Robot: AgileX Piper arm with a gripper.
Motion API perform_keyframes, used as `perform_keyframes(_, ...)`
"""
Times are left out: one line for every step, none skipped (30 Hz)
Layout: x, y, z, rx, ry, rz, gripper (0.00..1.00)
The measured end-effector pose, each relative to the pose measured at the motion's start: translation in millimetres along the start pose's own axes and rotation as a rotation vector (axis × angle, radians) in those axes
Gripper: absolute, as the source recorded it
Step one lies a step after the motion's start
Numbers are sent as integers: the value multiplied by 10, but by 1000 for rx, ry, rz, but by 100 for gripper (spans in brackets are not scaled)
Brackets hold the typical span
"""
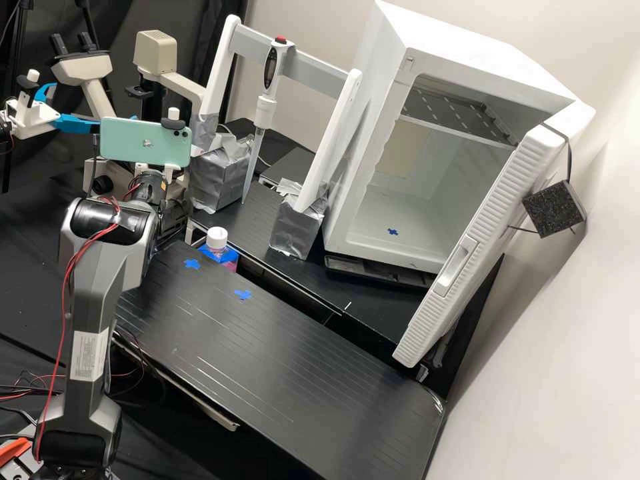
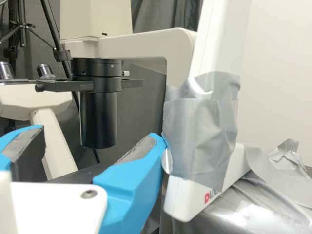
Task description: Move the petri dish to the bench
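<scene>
My jaws stood apart, one near the taped edge of the white upright (image 2: 214, 53), the microscope (image 2: 141, 46) ahead of their opening.

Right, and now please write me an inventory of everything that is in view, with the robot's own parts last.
Flat bench tops: two, black, near and rear
Boxy incubator: one, white, on rear top, door open
Slotted metal shelf: one, dark grey, inside incubator
Square block: one, black, hanging at the door
Tape crosses: three, blue, two on near top, one inside incubator
Capped bottle: one, white cap, beyond near top
Two-legged stand: one, white and grey, rear
Slim pipette: one, white, on stand
Taped blocks: two, silver, at stand's legs
Microscope: one, beige and black, rear left
Phone: one, mint green, at arm's wrist
Jointed arm: one, dark grey, left
Grippers: two, white and blue, one before microscope, open, one at left edge
</scene>
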Motion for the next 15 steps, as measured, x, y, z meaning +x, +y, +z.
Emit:
perform_keyframes(0,0,0,-5,0,0,100)
perform_keyframes(0,1,1,-6,-1,1,100)
perform_keyframes(6,-8,0,-14,-1,0,100)
perform_keyframes(26,-29,1,-21,0,-2,100)
perform_keyframes(35,-41,6,-24,-1,-3,100)
perform_keyframes(62,-45,5,-35,3,-1,100)
perform_keyframes(85,-64,13,-40,3,-3,100)
perform_keyframes(103,-71,26,-39,-1,-2,100)
perform_keyframes(123,-91,42,-43,-3,-6,100)
perform_keyframes(144,-94,50,-46,-5,-4,100)
perform_keyframes(165,-118,69,-53,-11,-9,100)
perform_keyframes(181,-129,83,-56,-18,-16,100)
perform_keyframes(193,-144,100,-56,-25,-21,100)
perform_keyframes(205,-155,112,-61,-28,-25,100)
perform_keyframes(220,-179,140,-65,-37,-31,100)
